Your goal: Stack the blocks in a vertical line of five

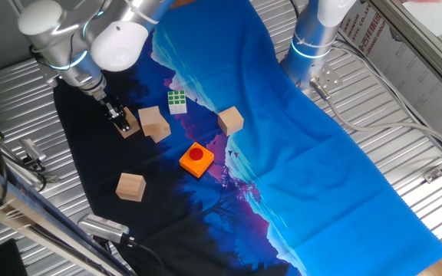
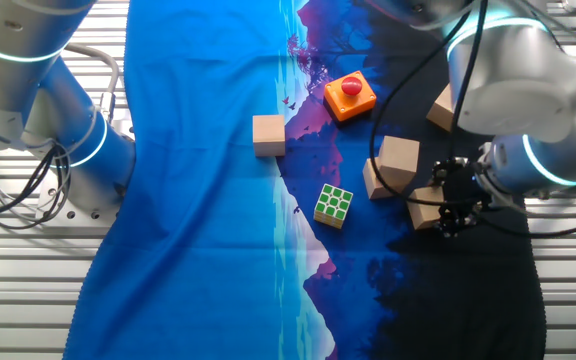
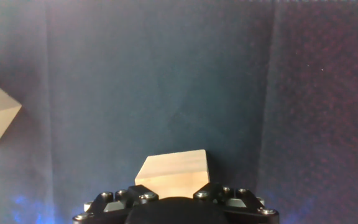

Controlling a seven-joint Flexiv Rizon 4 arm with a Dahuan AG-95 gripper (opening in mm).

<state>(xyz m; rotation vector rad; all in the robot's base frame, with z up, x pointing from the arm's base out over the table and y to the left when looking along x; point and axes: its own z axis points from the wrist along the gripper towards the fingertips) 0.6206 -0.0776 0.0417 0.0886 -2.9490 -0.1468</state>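
Observation:
Several tan wooden blocks lie on the dark and blue cloth. My gripper (image 1: pixel 120 123) is down at the cloth's dark left part and shut on one block (image 1: pixel 131 123). In the hand view this block (image 3: pixel 171 173) sits between the gripper's (image 3: pixel 174 194) fingers. It also shows in the other fixed view (image 2: pixel 425 211), at the gripper (image 2: pixel 448 212). Two blocks (image 1: pixel 155 123) touch each other just right of it, one stacked on the other (image 2: pixel 398 160). One block (image 1: pixel 231 120) lies further right, and another (image 1: pixel 130 186) lies near the front.
An orange square with a red button (image 1: pixel 196 159) lies between the blocks. A green-and-white puzzle cube (image 1: pixel 177 101) stands behind the pair. A second arm's base (image 1: pixel 313 38) stands at the back. The ribbed metal table (image 1: pixel 405 192) surrounds the cloth.

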